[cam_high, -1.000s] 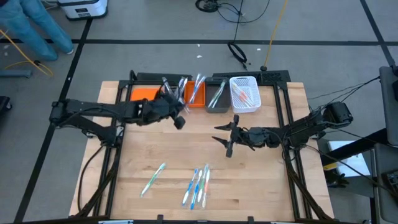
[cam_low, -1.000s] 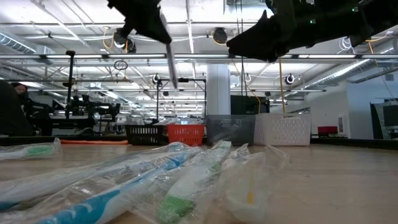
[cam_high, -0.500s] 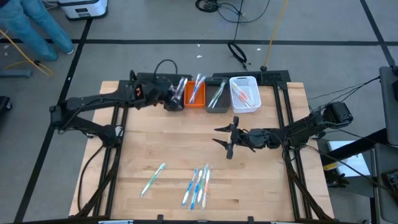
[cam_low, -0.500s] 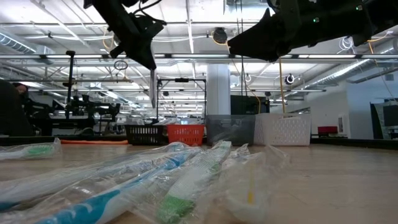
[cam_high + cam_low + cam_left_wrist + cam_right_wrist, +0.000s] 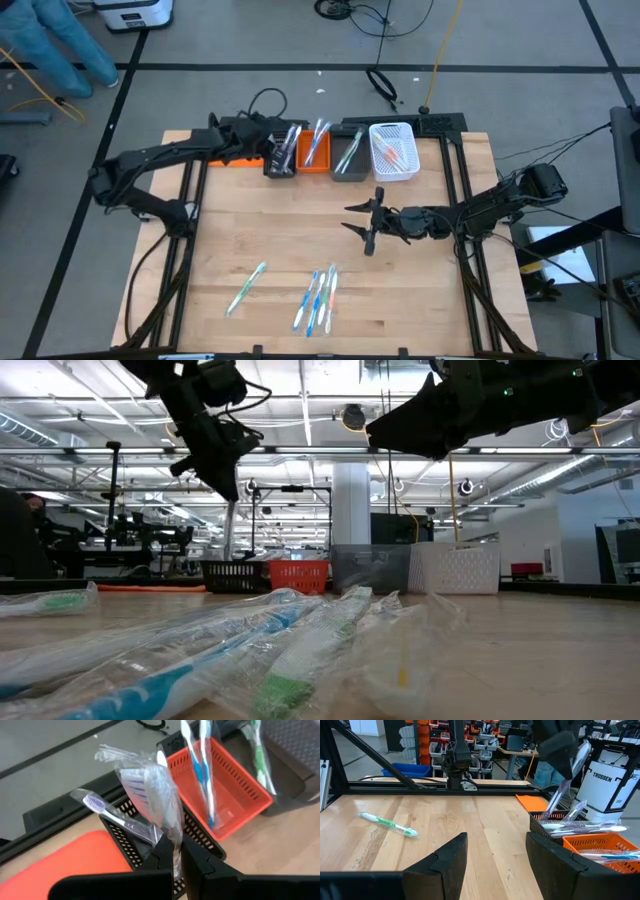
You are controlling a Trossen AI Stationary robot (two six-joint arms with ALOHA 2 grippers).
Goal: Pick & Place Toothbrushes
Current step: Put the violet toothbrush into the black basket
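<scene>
My left gripper (image 5: 277, 152) hangs over the black bin (image 5: 280, 163) at the table's far edge, shut on a purple-and-white toothbrush in a clear wrapper (image 5: 146, 785). Other toothbrushes lean in the black bin (image 5: 105, 810), the orange bin (image 5: 314, 152), the grey bin (image 5: 348, 158) and the white basket (image 5: 393, 152). One green toothbrush (image 5: 245, 288) and a wrapped cluster (image 5: 318, 298) lie flat near the table's near edge. My right gripper (image 5: 363, 228) waits open above mid-table, touching nothing. My left gripper pinches the wrapped toothbrush by its handle (image 5: 175, 851) between both fingers, from above, pointing down. The brush (image 5: 230, 528) hangs below the fingers, slightly slanted, handle end lowest. In the right wrist view its lower end (image 5: 545, 816) reaches the black bin's rim.
A flat orange pad (image 5: 235, 152) lies left of the black bin. The four bins stand in a row along the far edge. Bare wood (image 5: 270, 225) lies between the bins and the toothbrushes near the front. A person (image 5: 50, 40) stands beyond the table's far left.
My left gripper has carried the wrapped toothbrush from in front of the bins toward the far edge and a little left, ending over the black bin. The brush now hangs lower, close to the bin.
</scene>
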